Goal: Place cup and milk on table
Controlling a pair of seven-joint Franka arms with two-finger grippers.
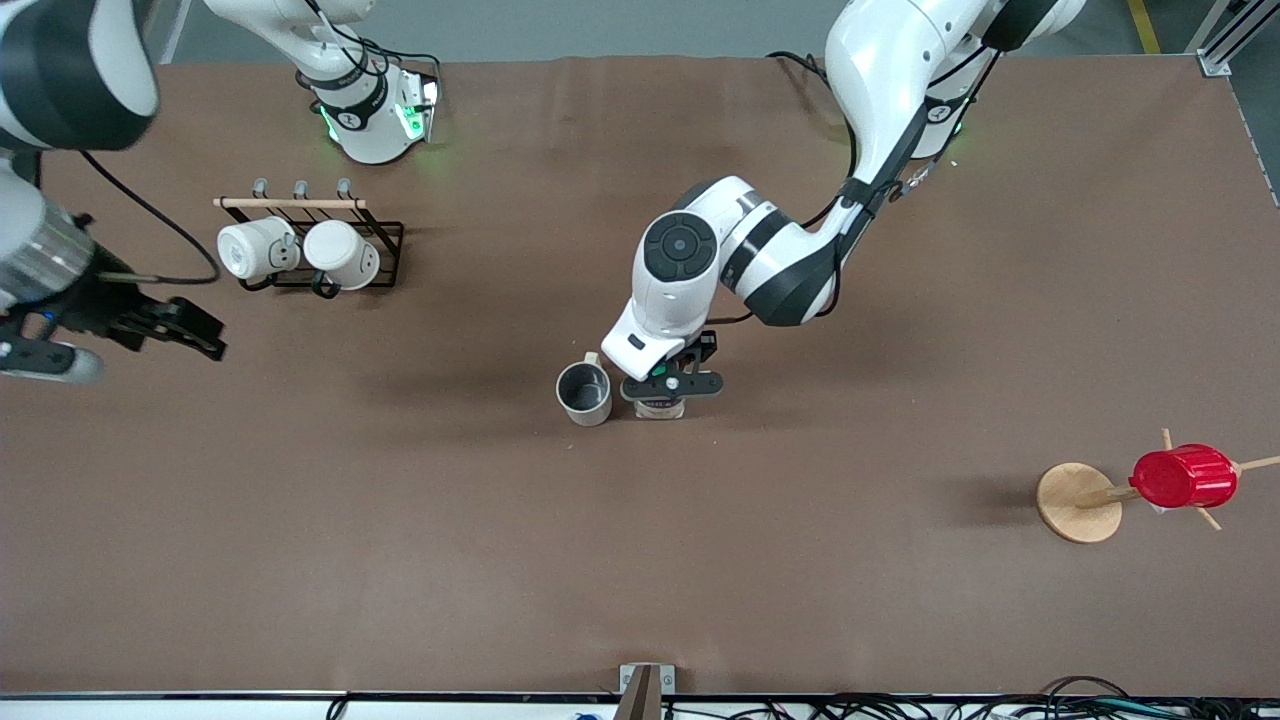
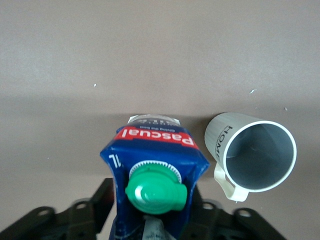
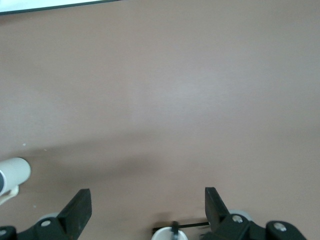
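Note:
The milk (image 1: 660, 407) is a small carton with a dark blue top, green cap and red label (image 2: 152, 150). It stands on the brown table (image 1: 640, 560) near the middle. My left gripper (image 1: 668, 385) comes down from above and is opening around its upper part, one finger on each side (image 2: 152, 210). The cup (image 1: 584, 392), cream with a dark grey inside and dark lettering, stands upright on the table right beside the milk, toward the right arm's end (image 2: 255, 155). My right gripper (image 1: 205, 335) is open and empty, over bare table (image 3: 145, 207) near the mug rack.
A black rack (image 1: 385, 255) with two white mugs (image 1: 300, 250) stands near the right arm's base. A wooden stand (image 1: 1078, 502) carrying a red ribbed cup (image 1: 1185, 477) is at the left arm's end. The table's front edge has a clamp (image 1: 645, 680).

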